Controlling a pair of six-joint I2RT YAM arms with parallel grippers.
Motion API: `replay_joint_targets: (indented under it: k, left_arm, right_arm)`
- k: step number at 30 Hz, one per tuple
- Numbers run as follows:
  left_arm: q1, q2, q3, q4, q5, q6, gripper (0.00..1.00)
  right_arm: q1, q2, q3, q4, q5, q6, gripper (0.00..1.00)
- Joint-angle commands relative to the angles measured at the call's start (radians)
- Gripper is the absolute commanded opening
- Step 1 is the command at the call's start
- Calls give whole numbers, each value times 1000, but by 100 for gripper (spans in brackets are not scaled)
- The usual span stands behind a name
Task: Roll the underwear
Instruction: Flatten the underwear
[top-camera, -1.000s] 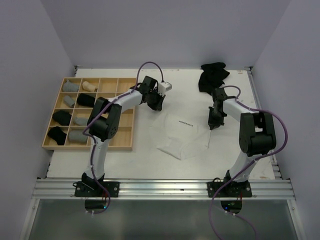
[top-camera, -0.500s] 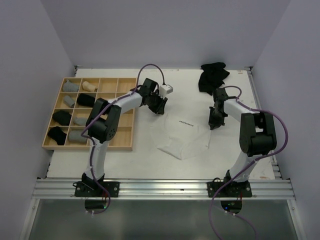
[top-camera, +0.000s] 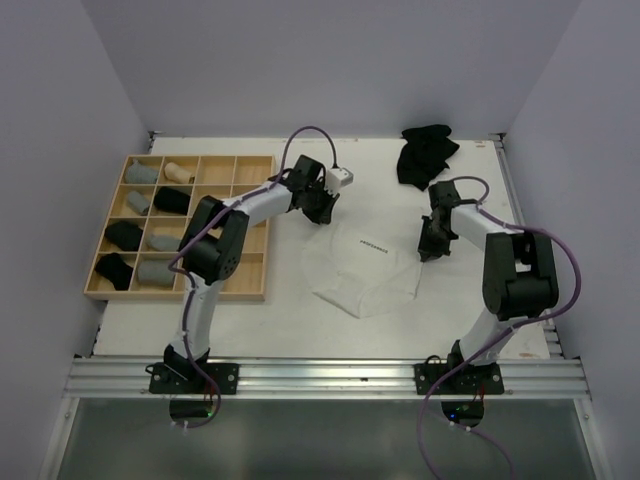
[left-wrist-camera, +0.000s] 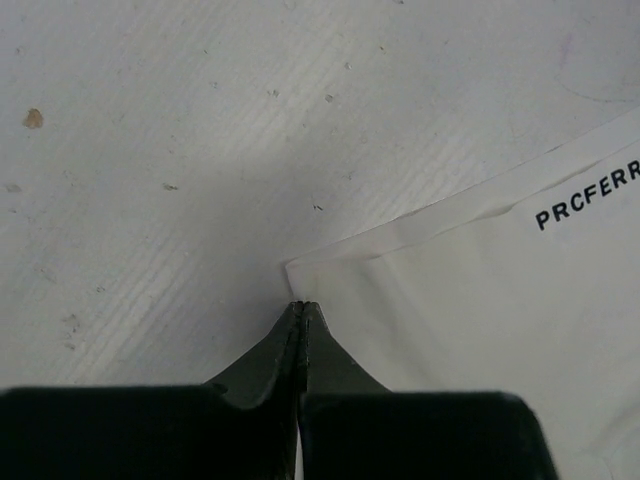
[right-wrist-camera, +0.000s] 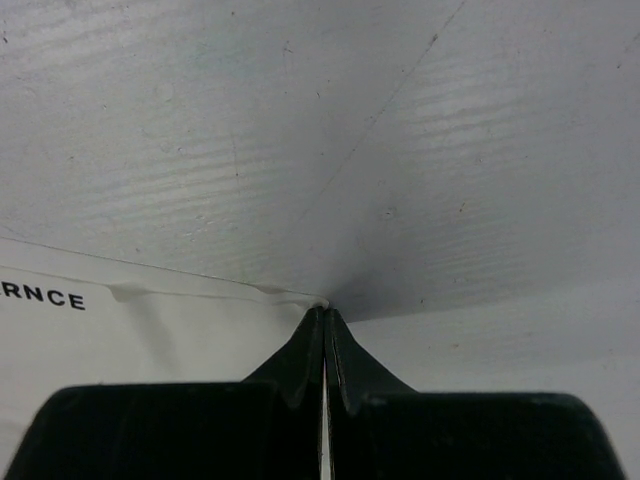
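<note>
1. Walls (top-camera: 330, 60): plain, matt, pale lilac panels closing in the left, far and right sides.
2. Table (top-camera: 250, 320): flat white top with a faint ribbed grain, specks and scuffs. A metal rail runs along its near edge.
3. Wooden grid tray (top-camera: 175, 292): light wood with square compartments, lying at the left of the table.
4. White underwear (top-camera: 362, 268): thin, smooth cloth spread flat at the table's centre, between the two arms. Black lettering (left-wrist-camera: 585, 197) runs near its far edge, which is folded into a narrow strip.
5. Black underwear (top-camera: 425, 155): a soft, crumpled heap at the far right, well apart from the white piece.
6. Rolls (top-camera: 162, 241): short stubby bundles in grey, black and one beige, each in its own compartment in the tray's left columns.
7. Left gripper (left-wrist-camera: 302, 305): black tapered fingers pressed together, with the tips on the far left corner of the white underwear, pinching it.
8. Right gripper (right-wrist-camera: 324, 312): jaws closed to a hairline, nipping the far right corner, where the cloth edge puckers. A white sliver shows between the fingers.
</note>
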Motion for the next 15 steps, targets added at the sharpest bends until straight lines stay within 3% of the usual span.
replay_joint_targets:
  k: [1,7,15]
  left_arm:
    - [-3,81,87,-29,-58,25,0]
    - [-3,196,277,-75,-54,56,0]
    - [-12,253,354,-48,29,85,1]
  right_arm:
    - [-5,-37,-59,-22,3,50,0]
    - [-5,-111,-161,-7,-12,124,0]
    - [1,-278,-332,44,-120,259,0]
